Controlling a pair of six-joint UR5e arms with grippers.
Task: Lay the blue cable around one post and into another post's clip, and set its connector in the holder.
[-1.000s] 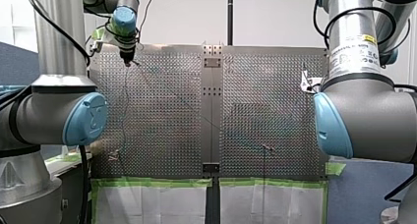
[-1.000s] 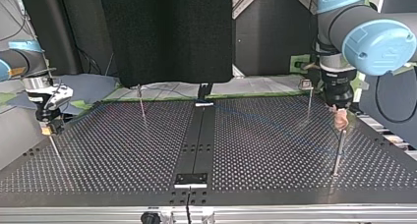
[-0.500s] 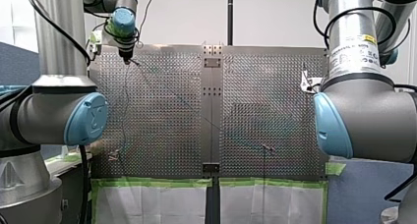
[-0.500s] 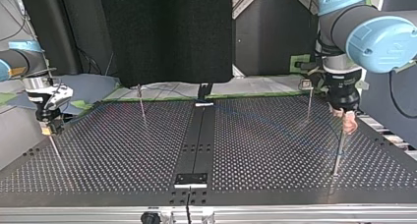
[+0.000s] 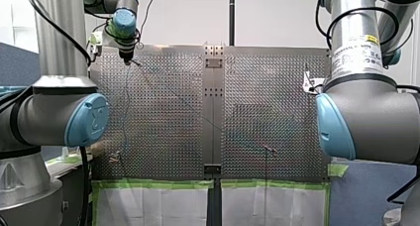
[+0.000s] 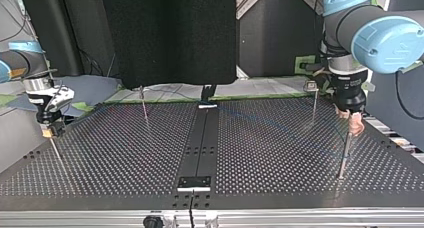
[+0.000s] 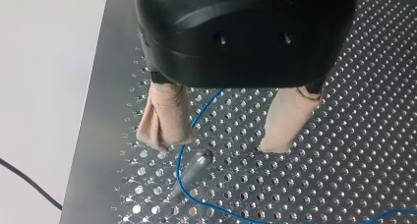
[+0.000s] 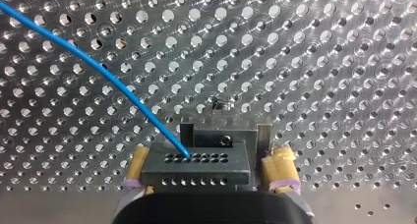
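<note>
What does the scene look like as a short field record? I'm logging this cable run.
left gripper: open, beige-padded, straddling a post
blue cable: runs between the left gripper's sides, curves close past the post, ends in the connector
right gripper: yellow-padded, shut on connector
holder: just ahead of the connector
table: perforated metal

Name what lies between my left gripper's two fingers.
In the left wrist view, the blue cable runs through the gap between the left gripper's open fingers, close to one of them. A metal post stands just ahead. Otherwise only bare perforated table.
</note>
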